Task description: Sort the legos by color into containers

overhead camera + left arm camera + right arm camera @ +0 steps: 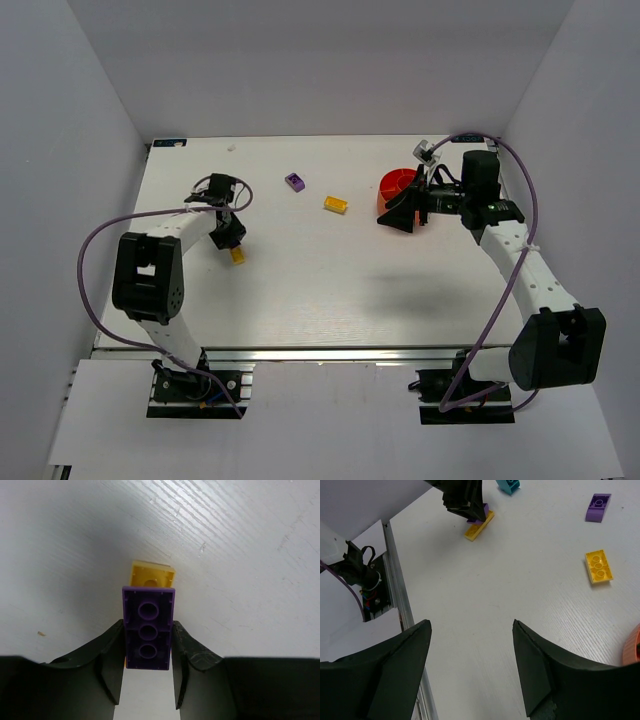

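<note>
My left gripper (148, 630) is low over the table's left side, its jaws pressed against both long sides of a purple lego (148, 625). That lego lies upside down on a yellow lego (152, 573), which pokes out beyond it. The right wrist view shows the same pair, purple (481, 511) on yellow (479, 525), under the left fingers. A loose purple lego (295, 181) and a yellow lego (335, 204) lie mid-table. My right gripper (392, 218) hangs open and empty beside the orange bowl (397, 183), whose containers are mostly hidden behind it.
A teal lego (509, 485) lies just beyond the left gripper. The bowl's rim (634, 650) shows at the right edge of the right wrist view. White walls enclose the table on three sides, and a metal rail (330, 352) runs along its near edge.
</note>
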Tool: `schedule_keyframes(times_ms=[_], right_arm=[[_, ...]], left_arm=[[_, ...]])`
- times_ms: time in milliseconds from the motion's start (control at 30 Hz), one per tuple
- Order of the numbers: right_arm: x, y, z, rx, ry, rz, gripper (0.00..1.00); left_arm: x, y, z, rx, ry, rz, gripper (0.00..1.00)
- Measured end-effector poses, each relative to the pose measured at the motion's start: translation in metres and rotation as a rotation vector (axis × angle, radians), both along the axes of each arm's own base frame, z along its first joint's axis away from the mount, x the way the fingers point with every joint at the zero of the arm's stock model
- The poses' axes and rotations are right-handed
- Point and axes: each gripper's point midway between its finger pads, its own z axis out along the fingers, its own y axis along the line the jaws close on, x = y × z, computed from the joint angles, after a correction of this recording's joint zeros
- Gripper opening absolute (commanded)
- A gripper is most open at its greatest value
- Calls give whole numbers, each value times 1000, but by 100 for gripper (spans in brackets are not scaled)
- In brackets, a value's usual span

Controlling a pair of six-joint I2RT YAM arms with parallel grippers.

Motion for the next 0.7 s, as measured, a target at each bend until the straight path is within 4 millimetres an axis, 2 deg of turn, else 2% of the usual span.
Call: schedule_keyframes(times_ms=[100, 133, 200, 300, 433, 533, 567, 633, 700], right_arm=[[0, 0, 1, 2, -4, 1, 71], [1, -1, 1, 3, -7, 0, 71], [1, -1, 1, 3, -8, -2, 71], [4, -3, 1, -3, -14, -14, 70], [15, -13, -1, -33, -30, -86, 65], [25, -28, 4, -53, -58, -167, 57], [27, -33, 7, -57, -72, -196, 45], [32, -46, 13, -62, -100, -251, 28], [37, -59, 18, -64, -117, -304, 21]], left_arm=[[1, -3, 12, 5, -26, -51, 9], [1, -6, 18, -3, -41, -73, 5], [5, -15, 35, -31, -89, -153, 3], [13, -44, 67, -136, -220, -334, 2], [14, -117, 122, -389, -496, -697, 0], [20, -171, 147, -527, -650, -920, 0], [23, -191, 152, -568, -687, -996, 0], [32, -223, 157, -621, -736, -1109, 0], [45, -252, 161, -654, -800, -1208, 0]])
